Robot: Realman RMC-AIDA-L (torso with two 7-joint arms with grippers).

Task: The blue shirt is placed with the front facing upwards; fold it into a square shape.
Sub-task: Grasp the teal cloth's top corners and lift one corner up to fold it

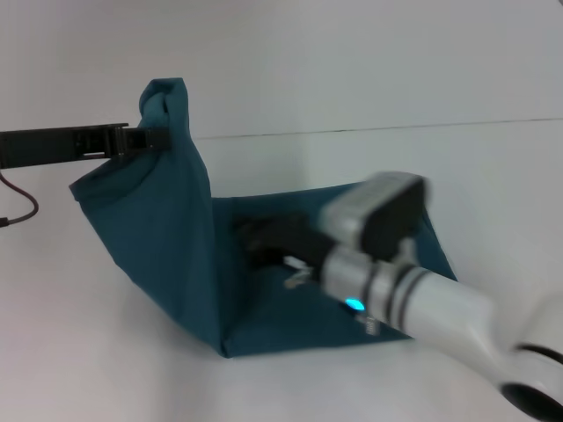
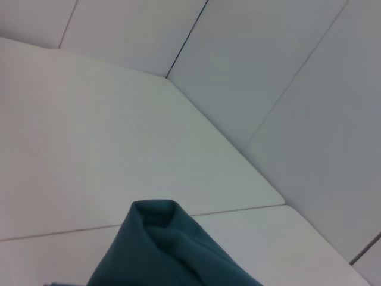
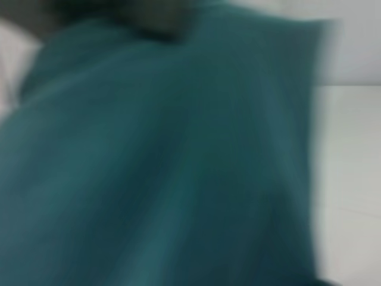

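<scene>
Clearly the blue shirt [image 1: 176, 255] is soft, light cloth with no stiffness of its own: its left part hangs as a sagging sheet from one raised bunch, while the rest lies flat on the white table [image 1: 79, 352]. The left gripper [image 1: 157, 138] reaches in level from the shirt's left side and is pinched closed on that bunched upper edge, well above the table. The right gripper [image 1: 264, 237] sits low over the flat part of the shirt, near its middle; blur hides its fingers, so their state, and whether they have hold of the cloth there, cannot be told. Such fabric will likely slump and crease wherever it goes unsupported, so edges and corners are the sound places to take hold, with the flat part pinned. The table is smooth and pale, and behind the shirt stand plain white wall panels [image 2: 286, 71].
</scene>
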